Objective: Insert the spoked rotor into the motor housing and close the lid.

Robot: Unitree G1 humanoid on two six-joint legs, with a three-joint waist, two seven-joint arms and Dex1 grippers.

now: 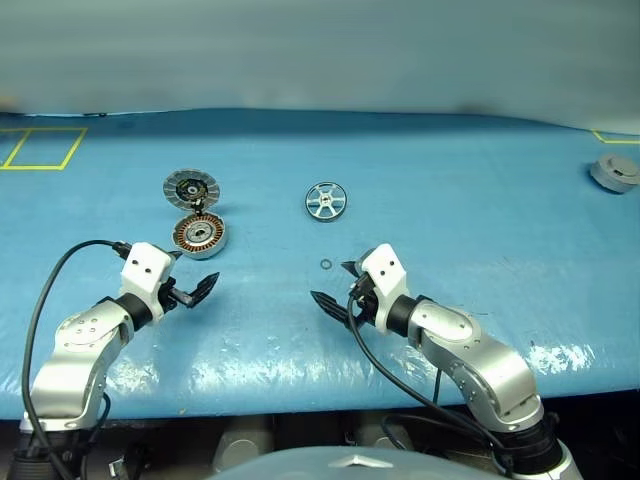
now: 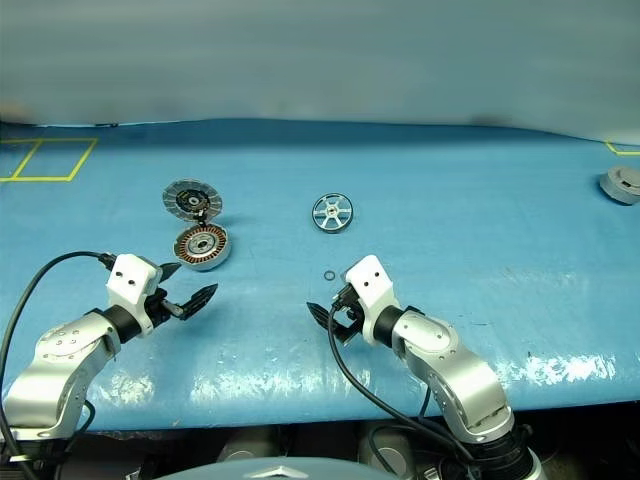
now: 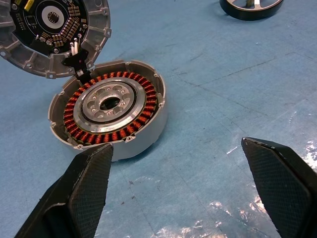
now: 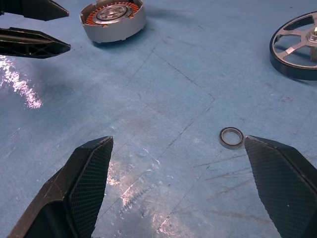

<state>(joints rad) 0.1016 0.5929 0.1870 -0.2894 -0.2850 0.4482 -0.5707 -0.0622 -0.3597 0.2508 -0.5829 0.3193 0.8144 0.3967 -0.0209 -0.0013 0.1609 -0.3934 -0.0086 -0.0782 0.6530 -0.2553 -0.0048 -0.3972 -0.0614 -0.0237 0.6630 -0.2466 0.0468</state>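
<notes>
Spoked rotor (image 1: pixel 327 201) apart from motor housing (image 1: pixel 199 236), seemingly flat

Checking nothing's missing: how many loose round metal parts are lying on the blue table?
5: lid, motor housing in front of it, spoked rotor mid-table, small ring nearer, grey part far right.

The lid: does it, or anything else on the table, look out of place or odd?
The lid lies open beside the motor housing, inner face up, joined by a dark link. A small loose ring lies alone near the right gripper. Nothing looks damaged.
</notes>
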